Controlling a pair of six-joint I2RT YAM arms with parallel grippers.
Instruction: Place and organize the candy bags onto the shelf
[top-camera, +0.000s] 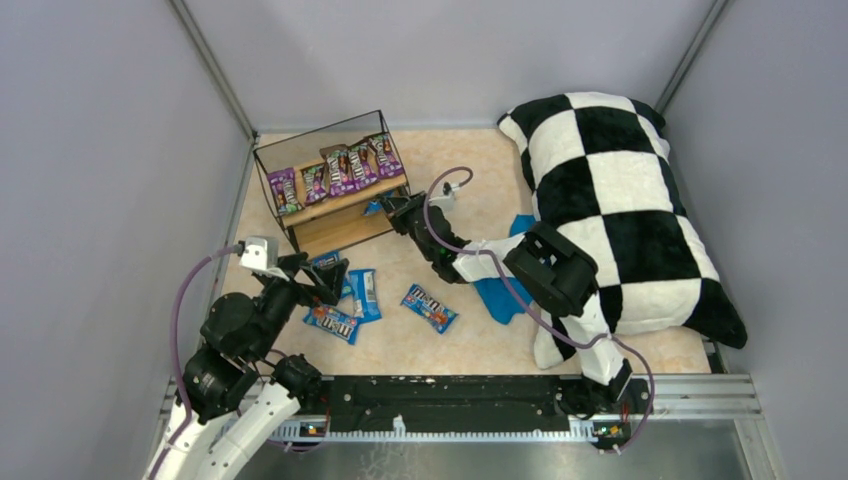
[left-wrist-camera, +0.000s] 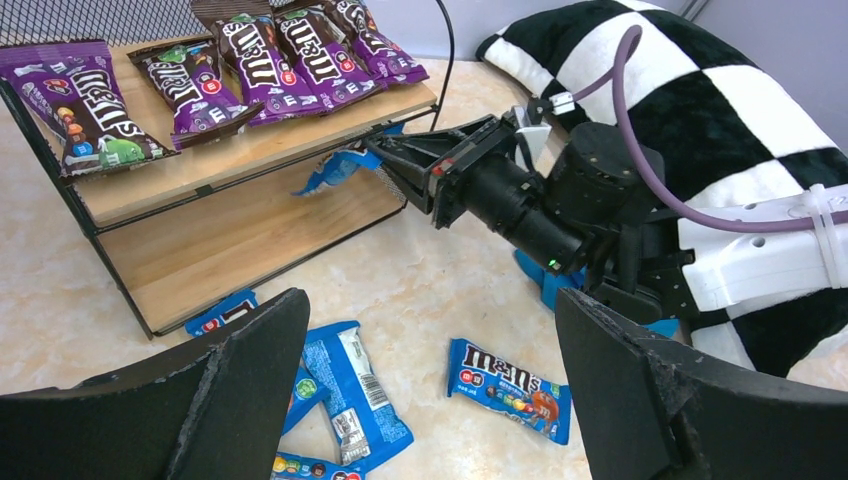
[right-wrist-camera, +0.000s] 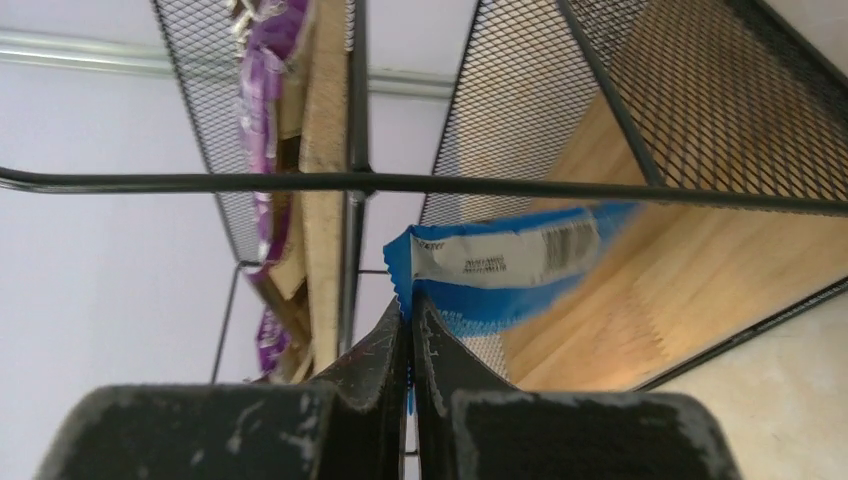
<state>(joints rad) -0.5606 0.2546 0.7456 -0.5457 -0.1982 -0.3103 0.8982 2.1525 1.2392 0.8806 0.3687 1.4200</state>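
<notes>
The shelf (top-camera: 340, 228) stands at the back left, with several purple candy bags (top-camera: 345, 168) lined up on its top board. My right gripper (top-camera: 385, 207) is shut on the edge of a blue candy bag (right-wrist-camera: 500, 265) and holds it at the shelf's right end, just under the top board. Four blue candy bags lie on the table: two face up (left-wrist-camera: 510, 388), one back side up (left-wrist-camera: 355, 390), one by the shelf's foot (left-wrist-camera: 222, 312). My left gripper (left-wrist-camera: 430, 310) hangs open over them, holding nothing.
A big black-and-white checkered pillow (top-camera: 620, 200) fills the right side, and the right arm reaches out in front of it. A blue cloth (top-camera: 500, 295) lies under that arm. Grey walls close the table on three sides.
</notes>
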